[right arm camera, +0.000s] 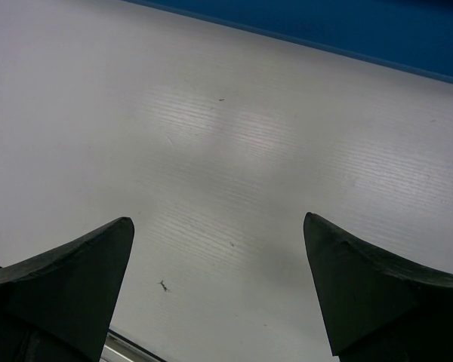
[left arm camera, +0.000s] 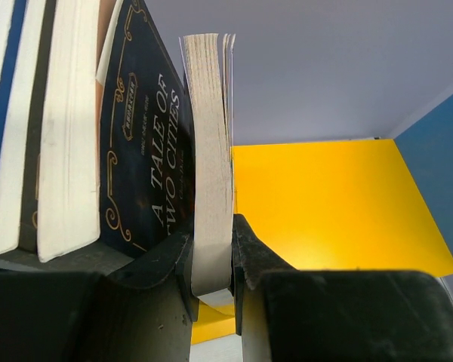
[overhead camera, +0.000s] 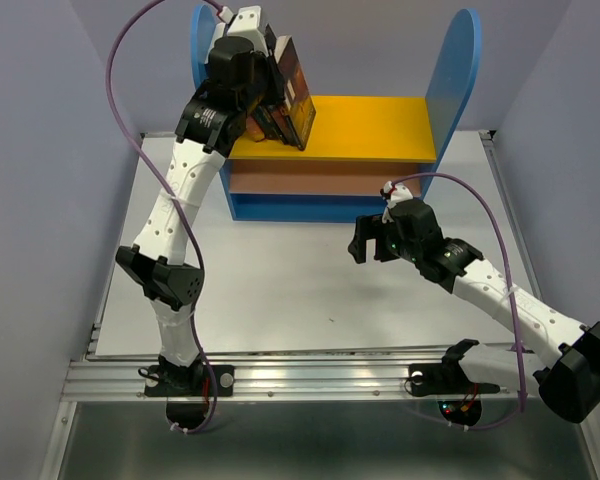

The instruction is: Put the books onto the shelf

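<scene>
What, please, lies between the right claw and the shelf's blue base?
Only bare white tabletop. The top view shows nothing between the open right claw and the shelf, and the right wrist view agrees.

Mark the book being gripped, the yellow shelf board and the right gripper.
gripped book [left arm camera: 211,188], left wrist view, page edge.
yellow board [overhead camera: 370,125], top view, bare middle.
right gripper [right arm camera: 217,220], right wrist view, between fingertips.

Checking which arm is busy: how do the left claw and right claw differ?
The left claw is shut on a book; the right claw stands open and empty. The left claw is up at the shelf's yellow board; the right claw hangs over the table. Both are black.
</scene>
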{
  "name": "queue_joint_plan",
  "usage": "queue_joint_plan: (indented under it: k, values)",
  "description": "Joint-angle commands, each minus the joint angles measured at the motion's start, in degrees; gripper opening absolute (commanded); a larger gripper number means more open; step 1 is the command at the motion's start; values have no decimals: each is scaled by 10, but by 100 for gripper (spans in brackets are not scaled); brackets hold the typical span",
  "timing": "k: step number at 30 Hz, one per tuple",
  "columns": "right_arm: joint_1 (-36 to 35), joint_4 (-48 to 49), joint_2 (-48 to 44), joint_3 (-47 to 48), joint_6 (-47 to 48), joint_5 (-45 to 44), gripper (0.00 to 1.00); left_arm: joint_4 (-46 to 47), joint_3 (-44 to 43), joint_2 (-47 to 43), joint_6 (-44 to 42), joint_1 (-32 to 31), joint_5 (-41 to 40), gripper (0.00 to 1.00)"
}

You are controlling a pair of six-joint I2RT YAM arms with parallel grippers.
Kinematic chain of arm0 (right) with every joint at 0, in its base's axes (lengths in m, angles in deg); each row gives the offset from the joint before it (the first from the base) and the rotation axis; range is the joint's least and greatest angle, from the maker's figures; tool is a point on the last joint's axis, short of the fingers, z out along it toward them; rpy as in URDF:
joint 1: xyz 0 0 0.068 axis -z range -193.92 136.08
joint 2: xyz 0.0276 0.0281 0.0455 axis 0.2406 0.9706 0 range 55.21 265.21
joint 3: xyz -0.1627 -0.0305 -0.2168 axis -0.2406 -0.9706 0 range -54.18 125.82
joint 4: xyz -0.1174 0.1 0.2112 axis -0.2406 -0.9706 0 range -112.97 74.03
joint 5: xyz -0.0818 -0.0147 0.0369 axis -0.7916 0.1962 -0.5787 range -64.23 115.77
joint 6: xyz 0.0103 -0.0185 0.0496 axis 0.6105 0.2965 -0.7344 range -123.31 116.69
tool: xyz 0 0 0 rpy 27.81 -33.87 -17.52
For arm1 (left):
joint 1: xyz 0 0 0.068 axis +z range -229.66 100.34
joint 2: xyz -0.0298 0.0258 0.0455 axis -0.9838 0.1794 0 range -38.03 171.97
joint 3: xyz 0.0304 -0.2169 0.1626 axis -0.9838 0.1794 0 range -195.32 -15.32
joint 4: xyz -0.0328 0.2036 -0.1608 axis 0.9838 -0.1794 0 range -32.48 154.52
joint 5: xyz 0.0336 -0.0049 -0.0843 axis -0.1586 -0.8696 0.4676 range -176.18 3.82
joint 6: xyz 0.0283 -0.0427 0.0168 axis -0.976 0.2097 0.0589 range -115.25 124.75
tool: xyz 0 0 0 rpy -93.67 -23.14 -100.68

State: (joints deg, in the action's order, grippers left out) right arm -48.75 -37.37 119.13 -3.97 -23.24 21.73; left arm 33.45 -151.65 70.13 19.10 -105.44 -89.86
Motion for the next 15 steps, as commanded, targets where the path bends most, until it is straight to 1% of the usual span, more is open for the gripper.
queue_joint_plan:
  k: [1, 6, 8, 11, 13, 15]
  values:
    - [4, 20, -3, 30, 8, 3, 100, 13, 26, -39, 2, 4, -50, 0]
    - [4, 20, -7, 29, 16, 0, 100, 49, 62, -42, 1, 3, -71, 0]
    - [4, 20, -8, 29, 22, -1, 100, 58, 66, -38, -4, 3, -90, 0]
    - [4, 20, -8, 28, 24, -3, 100, 52, 61, -27, -9, 3, -92, 0]
    - [4, 20, -9, 28, 26, -1, 100, 46, 51, -24, -7, 3, -91, 3]
    - [4, 20, -8, 29, 27, 1, 100, 45, 58, -28, -4, 3, -96, 11]
